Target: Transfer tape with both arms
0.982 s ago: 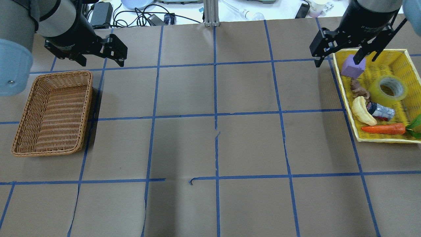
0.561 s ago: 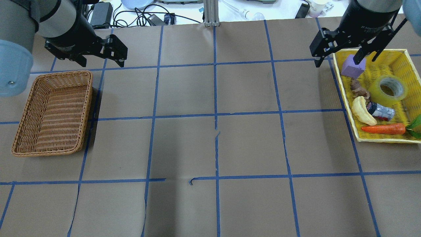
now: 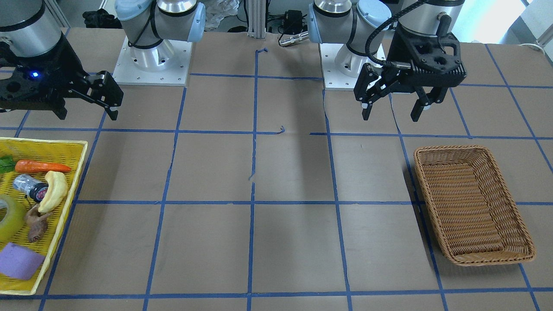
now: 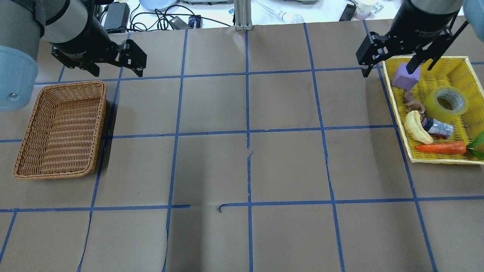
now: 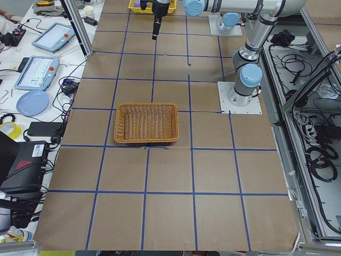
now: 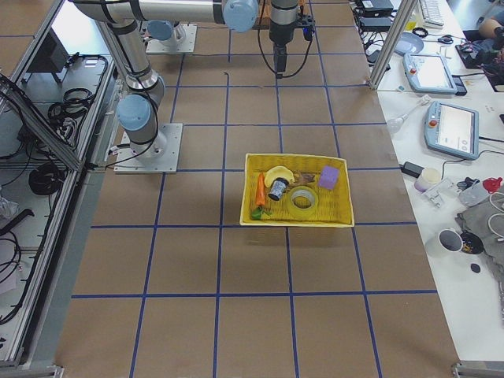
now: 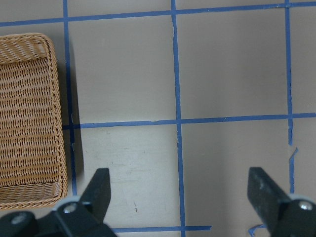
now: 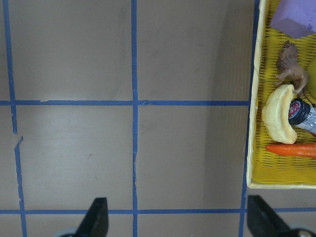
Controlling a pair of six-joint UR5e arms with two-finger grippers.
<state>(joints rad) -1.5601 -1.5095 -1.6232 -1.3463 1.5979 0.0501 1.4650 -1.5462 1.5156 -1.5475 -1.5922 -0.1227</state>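
Brown paper over the whole bench, ruled into squares by blue lines. Toward the bench's right end, a yellow mesh tray, and in it the tape, core opening upward, on the side nearer that end and just beside a small bottle; label there too small to read. Same tray: purple block, pale squash, carrot, plus a small brown figure hard to make out. Tape half cut off by the frame in the front-facing view. Toward the left end, a wicker basket. Farther back, nearer the edge by the robot's bases, right gripper raised above the paper near the tray's carrot-end corner, pointing down, fingers spread wide and empty. Left gripper raised off the basket's corner, also pointing down, fingers wide apart, holding nothing. Lettering on the right wrist too blurred to read.
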